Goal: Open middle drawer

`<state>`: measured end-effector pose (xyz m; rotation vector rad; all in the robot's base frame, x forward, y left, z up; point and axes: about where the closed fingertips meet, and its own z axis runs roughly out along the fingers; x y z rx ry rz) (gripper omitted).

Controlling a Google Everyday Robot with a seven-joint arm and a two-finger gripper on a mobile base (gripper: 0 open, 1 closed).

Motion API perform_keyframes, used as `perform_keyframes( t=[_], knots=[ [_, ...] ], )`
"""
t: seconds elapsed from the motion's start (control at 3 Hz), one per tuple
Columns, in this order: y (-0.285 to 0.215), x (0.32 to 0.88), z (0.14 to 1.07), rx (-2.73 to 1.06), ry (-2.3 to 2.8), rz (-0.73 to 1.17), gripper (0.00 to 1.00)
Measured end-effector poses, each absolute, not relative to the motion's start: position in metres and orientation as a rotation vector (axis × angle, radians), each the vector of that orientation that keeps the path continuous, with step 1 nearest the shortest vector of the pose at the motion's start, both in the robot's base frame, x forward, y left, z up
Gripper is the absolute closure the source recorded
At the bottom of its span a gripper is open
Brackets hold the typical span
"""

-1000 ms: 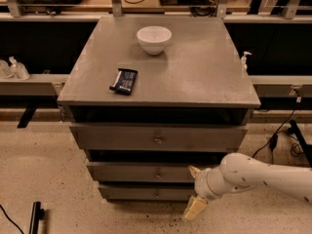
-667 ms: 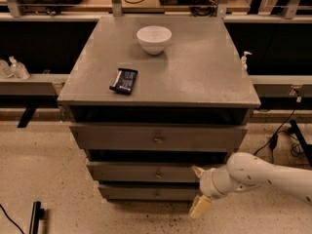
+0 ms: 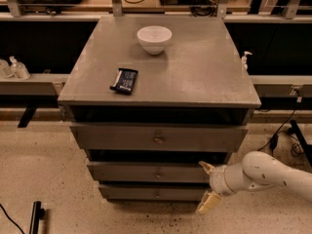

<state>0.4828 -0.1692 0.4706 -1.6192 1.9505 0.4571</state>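
The cabinet top [image 3: 195, 72] and the middle drawer [image 3: 131, 172] are grey. The bowl [image 3: 154, 38] near the back edge is white, and the packet [image 3: 124, 80] is seemingly black. The white gripper [image 3: 207, 185], its tan fingers spread, is at the drawer's right end.

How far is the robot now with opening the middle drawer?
Done: nothing that shows; the middle drawer looks shut, with no sign of being pulled out. In hand: the gripper is low at the drawer's right end, its fingers apart one above the other, not on the knob. Left: bring the gripper to the knob, close on it, and pull the drawer out.
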Motion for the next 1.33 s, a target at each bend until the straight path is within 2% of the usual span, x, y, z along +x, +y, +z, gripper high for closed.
perform_keyframes(
  t=[0.33,0.67,1.33],
  knots=[
    [-0.182,0.496,0.468,-1.596,1.908,0.498,0.0],
    [-0.188,0.53,0.455,-1.595,1.918,0.447,0.0],
    [-0.188,0.533,0.455,-1.62,1.928,0.413,0.0]
  ],
)
